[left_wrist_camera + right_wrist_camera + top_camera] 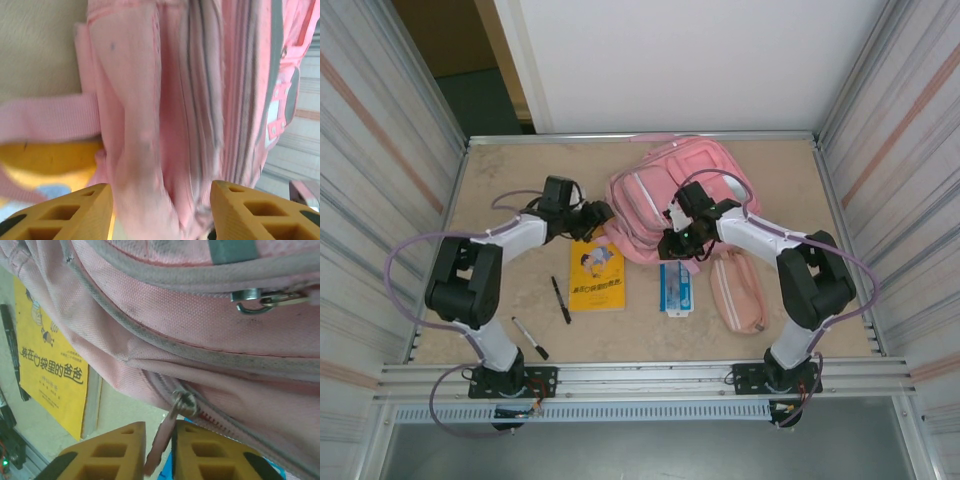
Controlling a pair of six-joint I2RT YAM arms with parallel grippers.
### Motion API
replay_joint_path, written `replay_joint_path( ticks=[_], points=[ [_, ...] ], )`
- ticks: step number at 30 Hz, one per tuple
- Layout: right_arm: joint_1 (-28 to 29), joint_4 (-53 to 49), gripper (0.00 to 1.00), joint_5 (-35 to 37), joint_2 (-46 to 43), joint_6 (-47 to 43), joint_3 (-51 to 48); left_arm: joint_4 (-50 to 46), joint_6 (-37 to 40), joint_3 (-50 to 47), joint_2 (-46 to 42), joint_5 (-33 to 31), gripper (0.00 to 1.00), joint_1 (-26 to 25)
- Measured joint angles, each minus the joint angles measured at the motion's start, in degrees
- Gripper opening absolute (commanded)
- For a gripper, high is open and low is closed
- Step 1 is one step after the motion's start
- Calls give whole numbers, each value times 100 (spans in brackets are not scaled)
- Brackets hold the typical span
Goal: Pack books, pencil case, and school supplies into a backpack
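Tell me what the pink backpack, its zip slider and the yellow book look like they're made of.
The backpack looks like matte woven synthetic cloth, probably nylon or polyester: a fine weave grain shows. Its zip slider looks like metal, going by the silvery glint. The yellow book seems a smooth printed paper cover, thin and flat.

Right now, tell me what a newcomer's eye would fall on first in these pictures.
The big pink backpack at the far middle of the table draws the eye. At its near edge the right gripper has a zip pull between its nearly closed fingers, while at its left side the left gripper stands open around a fold of the bag's fabric. Just in front lies a bright yellow book.
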Motion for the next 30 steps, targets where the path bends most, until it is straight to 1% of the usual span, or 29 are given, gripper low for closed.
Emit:
replay_joint_path(
  ticks=[2, 5, 8, 11, 16, 19, 23, 26, 28, 30],
  points=[
    [44, 13, 37, 114, -52, 118, -20, -391, 192, 2, -372, -90, 56, -116],
    [83, 35, 41, 308, -326, 275, -155, -887, 553, 42, -881, -308, 56, -417],
    [87, 52, 47, 546, -866, 494, -393, -1285, 916, 107, -1235, -527, 55, -850],
    [87, 66, 50, 870, -1495, 684, -623, -1574, 1250, 267, -1270, -601, 54, -1331],
    [66, 63, 51, 1488, -2422, 946, -922, -1910, 1821, 763, -872, -682, 47, -2068],
    [22, 63, 51, 1718, -2750, 1049, -1095, -1980, 2151, 1108, -481, -737, 42, -2317],
    [-50, 39, 51, 1823, -2811, 1156, -1274, -2011, 2387, 1285, -31, -734, 41, -2374],
    [-81, 35, 50, 1814, -2706, 1019, -1320, -2020, 2404, 1370, 306, -723, 41, -2369],
    [-81, 116, 50, 1801, -2579, 675, -1320, -2015, 2400, 1381, 476, -682, 41, -2369],
    [-98, 264, 51, 1683, -2402, 98, -1320, -2035, 2380, 1434, 651, -614, 41, -2369]
  ],
)
